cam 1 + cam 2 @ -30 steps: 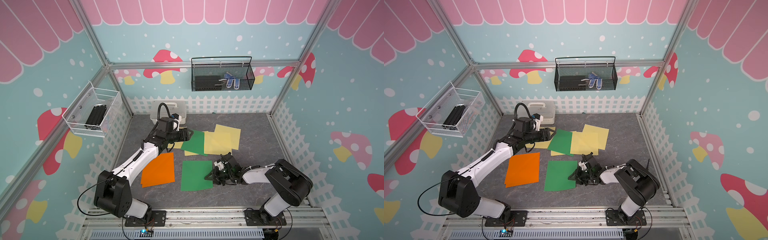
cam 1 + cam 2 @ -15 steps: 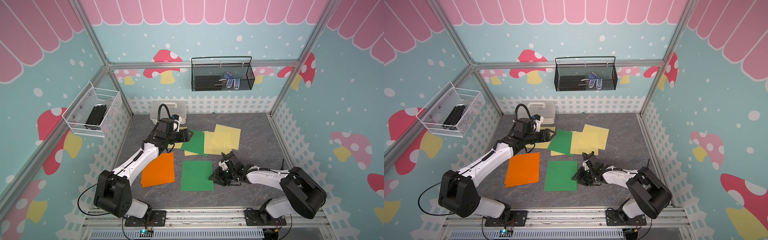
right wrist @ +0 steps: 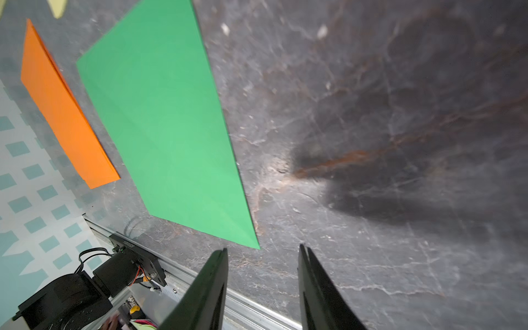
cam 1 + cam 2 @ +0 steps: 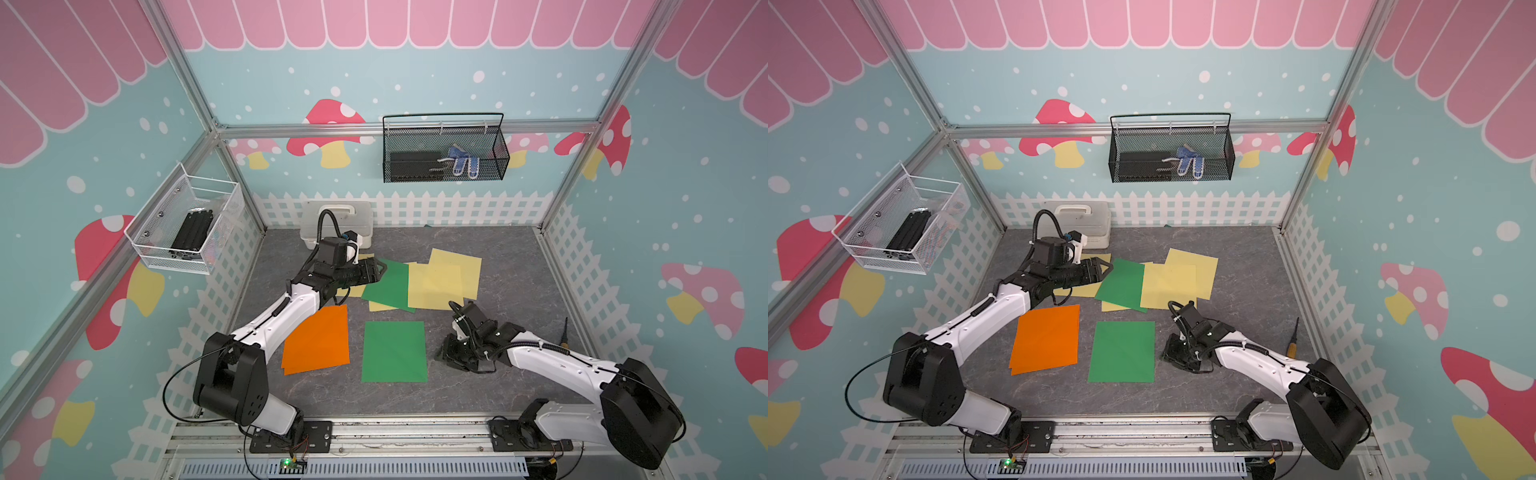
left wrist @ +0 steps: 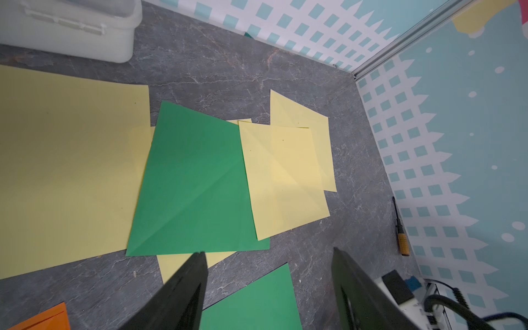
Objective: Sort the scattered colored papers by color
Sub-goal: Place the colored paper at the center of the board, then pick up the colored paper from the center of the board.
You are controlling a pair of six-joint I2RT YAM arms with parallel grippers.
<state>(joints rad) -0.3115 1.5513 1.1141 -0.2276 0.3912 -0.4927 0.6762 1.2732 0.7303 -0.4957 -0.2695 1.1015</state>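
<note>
Colored papers lie flat on the grey floor. In both top views an orange sheet (image 4: 316, 340) (image 4: 1046, 338) sits beside a green sheet (image 4: 394, 351) (image 4: 1122, 351) near the front. Farther back, a second green sheet (image 4: 388, 284) (image 5: 194, 185) overlaps several pale yellow sheets (image 4: 440, 282) (image 5: 283, 177). My left gripper (image 4: 380, 270) (image 5: 268, 251) hovers open at that green sheet's left edge, holding nothing. My right gripper (image 4: 446, 357) (image 3: 263, 248) is open and empty, low over bare floor just right of the front green sheet (image 3: 160, 123).
A white lidded box (image 4: 336, 222) (image 5: 71, 28) stands at the back left against the fence. A screwdriver (image 4: 564, 336) (image 5: 401, 228) lies near the right fence. Wire baskets (image 4: 444, 153) hang on the walls. The metal rail (image 3: 257, 305) runs along the front edge.
My right gripper has opened and drawn back to the right, off the front green sheet's edge. The sheet lies flat. The left arm has hardly moved.
</note>
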